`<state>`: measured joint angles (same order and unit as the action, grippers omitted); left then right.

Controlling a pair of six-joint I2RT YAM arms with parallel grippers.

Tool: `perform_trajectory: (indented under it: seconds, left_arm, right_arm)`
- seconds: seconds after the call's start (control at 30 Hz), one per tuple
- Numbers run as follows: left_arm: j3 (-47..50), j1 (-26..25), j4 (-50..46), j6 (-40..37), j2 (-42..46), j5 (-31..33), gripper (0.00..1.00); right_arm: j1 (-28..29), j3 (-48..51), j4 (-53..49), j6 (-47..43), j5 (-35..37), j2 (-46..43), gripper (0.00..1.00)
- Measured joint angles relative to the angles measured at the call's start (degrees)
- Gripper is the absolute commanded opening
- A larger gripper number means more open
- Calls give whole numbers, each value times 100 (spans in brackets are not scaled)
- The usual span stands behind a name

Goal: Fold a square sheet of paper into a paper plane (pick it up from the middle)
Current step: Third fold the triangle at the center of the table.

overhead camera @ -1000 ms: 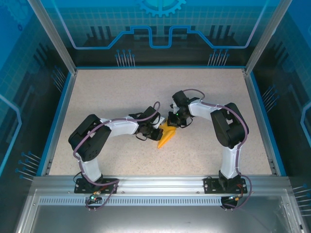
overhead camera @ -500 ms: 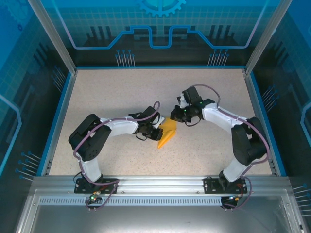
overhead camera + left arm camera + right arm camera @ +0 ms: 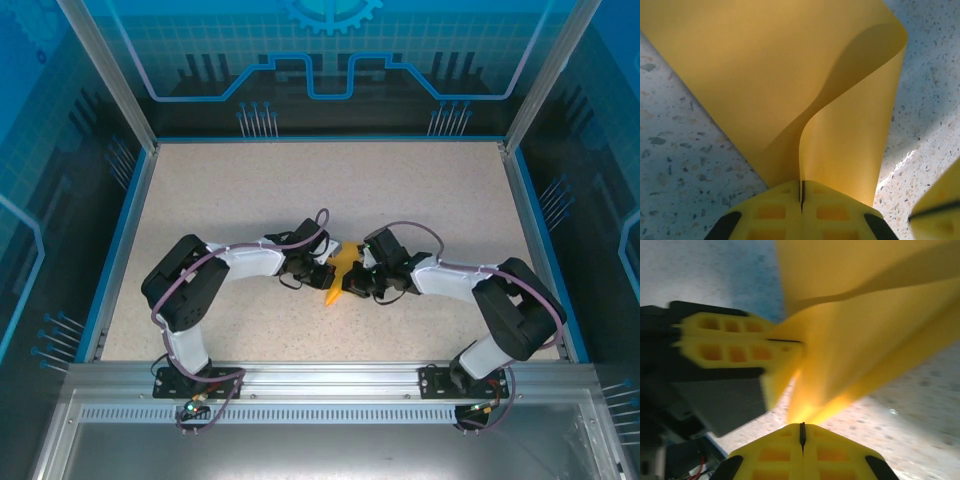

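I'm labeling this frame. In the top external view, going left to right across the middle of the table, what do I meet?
left gripper → folded yellow paper → right gripper

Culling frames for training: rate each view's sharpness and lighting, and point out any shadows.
Top external: sharp, evenly lit, the paper small at mid-frame. Left wrist: crisp; the curled paper shades its own inner fold, a bright streak on the table. Right wrist: soft overall, the left fingers smeared, the paper glowing orange near the bottom.
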<state>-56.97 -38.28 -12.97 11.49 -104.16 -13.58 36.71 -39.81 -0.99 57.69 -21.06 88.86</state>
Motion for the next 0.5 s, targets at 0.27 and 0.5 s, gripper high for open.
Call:
perform_trajectory:
  seconds: [0.27, 0.5]
  left_arm:
    - [0, 35, 0, -4, -17, -24, 0]
    - [0, 52, -4, -9, -17, -35, 0]
  right_arm:
    - [225, 26, 691, 573, -15, 332, 3]
    - [238, 219, 1069, 822, -4, 330, 3]
